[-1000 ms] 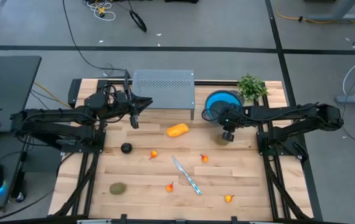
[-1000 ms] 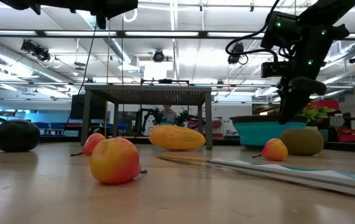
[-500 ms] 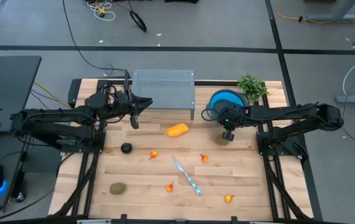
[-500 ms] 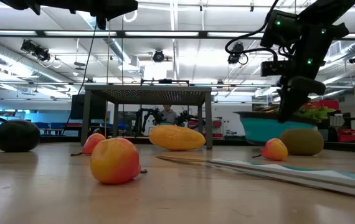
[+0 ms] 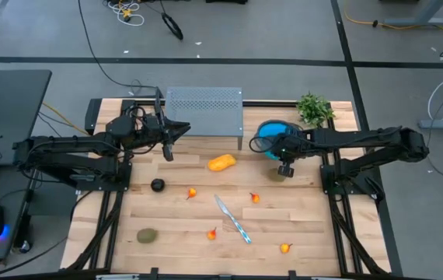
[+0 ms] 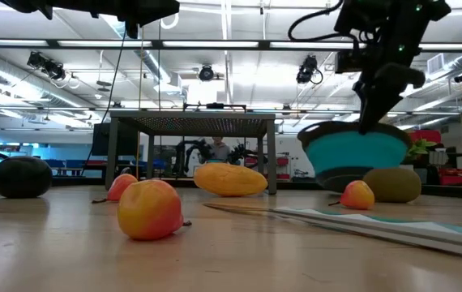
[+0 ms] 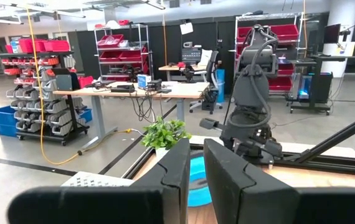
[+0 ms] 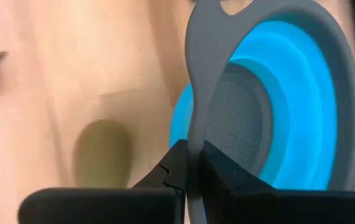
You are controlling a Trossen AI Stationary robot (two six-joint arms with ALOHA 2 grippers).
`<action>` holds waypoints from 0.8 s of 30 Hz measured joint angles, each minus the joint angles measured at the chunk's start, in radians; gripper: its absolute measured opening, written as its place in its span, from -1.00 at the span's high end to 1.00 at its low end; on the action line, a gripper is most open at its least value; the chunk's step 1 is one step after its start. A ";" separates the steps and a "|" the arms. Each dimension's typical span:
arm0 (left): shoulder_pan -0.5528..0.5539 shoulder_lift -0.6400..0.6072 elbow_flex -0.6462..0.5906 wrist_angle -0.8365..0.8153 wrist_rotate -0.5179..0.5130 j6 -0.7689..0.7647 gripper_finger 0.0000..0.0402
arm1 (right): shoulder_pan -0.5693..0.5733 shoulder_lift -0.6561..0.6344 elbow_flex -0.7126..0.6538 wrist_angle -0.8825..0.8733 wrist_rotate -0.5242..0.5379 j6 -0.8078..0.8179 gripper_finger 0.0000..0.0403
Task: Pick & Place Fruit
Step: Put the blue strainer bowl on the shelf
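Tabletop's oblong fruit lies left-right; right gripper jaws clench bowl, left's slightly apart.

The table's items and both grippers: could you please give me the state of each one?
Blue bowl: lifted off the table, tilted, held by its grey rim.
Right gripper: shut on the bowl's rim.
Left gripper: slightly open, holding nothing, raised near the metal rack.
Yellow-orange fruit: lying on the table.
Knife: lying flat.
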 joint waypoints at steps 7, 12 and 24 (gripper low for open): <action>0.000 0.000 0.000 0.000 0.000 0.000 0.72 | 0.039 0.000 0.009 -0.037 -0.053 -0.001 0.88; 0.000 0.000 0.000 -0.016 0.000 0.000 0.72 | 0.061 -0.004 0.012 -0.073 -0.022 -0.002 0.88; 0.000 0.008 0.000 -0.063 0.245 0.116 0.72 | 0.173 -0.004 0.237 -0.211 0.044 0.003 0.88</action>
